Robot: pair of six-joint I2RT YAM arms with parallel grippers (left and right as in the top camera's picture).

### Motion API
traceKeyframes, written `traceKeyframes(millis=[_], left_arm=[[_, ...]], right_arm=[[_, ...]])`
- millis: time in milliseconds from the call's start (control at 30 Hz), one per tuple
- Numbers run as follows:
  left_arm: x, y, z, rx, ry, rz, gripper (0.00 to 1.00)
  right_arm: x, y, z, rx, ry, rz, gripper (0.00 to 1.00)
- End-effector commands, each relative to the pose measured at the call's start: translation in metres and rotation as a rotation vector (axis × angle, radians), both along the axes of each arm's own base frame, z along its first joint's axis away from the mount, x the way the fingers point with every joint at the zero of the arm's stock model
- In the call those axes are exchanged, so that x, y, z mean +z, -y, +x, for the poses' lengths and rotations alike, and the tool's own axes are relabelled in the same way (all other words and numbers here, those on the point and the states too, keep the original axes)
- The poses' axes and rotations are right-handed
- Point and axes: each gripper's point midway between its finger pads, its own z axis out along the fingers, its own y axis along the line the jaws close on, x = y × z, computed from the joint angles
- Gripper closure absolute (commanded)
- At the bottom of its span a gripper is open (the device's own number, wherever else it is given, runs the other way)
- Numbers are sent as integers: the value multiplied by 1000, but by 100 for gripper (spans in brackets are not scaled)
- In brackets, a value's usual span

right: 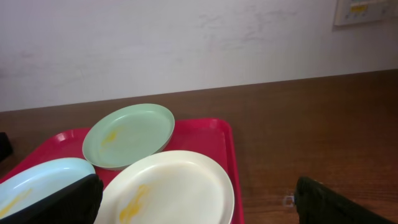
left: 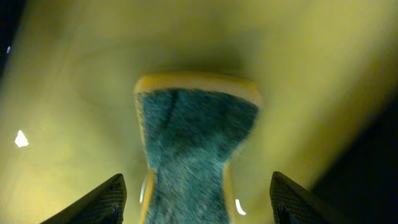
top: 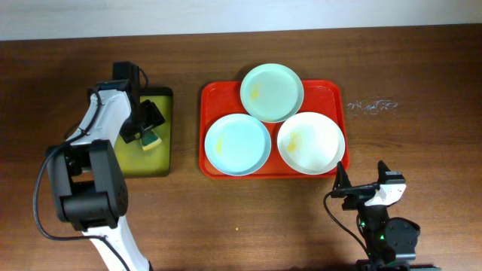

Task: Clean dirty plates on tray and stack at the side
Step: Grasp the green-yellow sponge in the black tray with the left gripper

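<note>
Three plates lie on the red tray (top: 215,96): a pale green one (top: 272,92) at the back, a pale blue one (top: 237,144) front left and a white one (top: 310,141) front right, each with a yellowish smear. My left gripper (top: 148,134) is open over a yellow sponge with a green scrub face (left: 193,146), its fingers on either side and apart from it. My right gripper (top: 354,190) is open and empty, just in front of the tray's right corner. Its view shows the white plate (right: 168,186), the green plate (right: 127,135) and the blue plate (right: 34,183).
The sponge lies in a small yellow-green tray with a dark rim (top: 162,162), left of the red tray. The brown wooden table (top: 414,68) runs to a pale wall (right: 186,43) at the back. A faint whitish mark (top: 373,105) is right of the red tray.
</note>
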Motion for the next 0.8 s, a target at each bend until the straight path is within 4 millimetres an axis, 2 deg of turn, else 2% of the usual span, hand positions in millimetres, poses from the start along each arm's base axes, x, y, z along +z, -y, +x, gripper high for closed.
traceKeyframes(millis=[0,67,133,200,233,300,367,433,467,500,567,633,667,733,767], left_arm=[[-14,-12,-1,30,-31,18,44],[-25,-11,-4,30,-59,16,50],[-28,-11,-5,30,-67,16,77],[-27,-12,-5,30,-67,16,98],[-20,-12,-4,31,-60,16,100],[9,-13,5,31,-20,18,100],[57,-13,13,30,39,21,100],[82,-12,13,30,79,20,100],[86,-12,12,30,86,20,100],[84,-12,10,30,73,20,100],[60,-11,2,30,45,18,100],[22,-10,-7,28,35,14,100],[11,-10,-11,14,30,16,100],[6,-10,-13,1,28,18,100],[21,-10,-8,0,52,18,100]], right_arm=[[-3,3,0,-16,-3,1,1],[-3,3,0,-16,-3,1,2],[-3,3,0,-15,-3,1,1],[-3,3,0,-15,-3,1,1],[-3,3,0,-15,-3,1,1],[-3,3,0,-15,-3,1,1],[-3,3,0,-16,-3,1,1],[-3,3,0,-16,-3,1,1],[-3,3,0,-16,-3,1,1],[-3,3,0,-15,-3,1,1],[-3,3,0,-15,-3,1,1],[-3,3,0,-15,-3,1,1],[-3,3,0,-16,-3,1,1],[-3,3,0,-15,-3,1,1],[-3,3,0,-15,-3,1,1]])
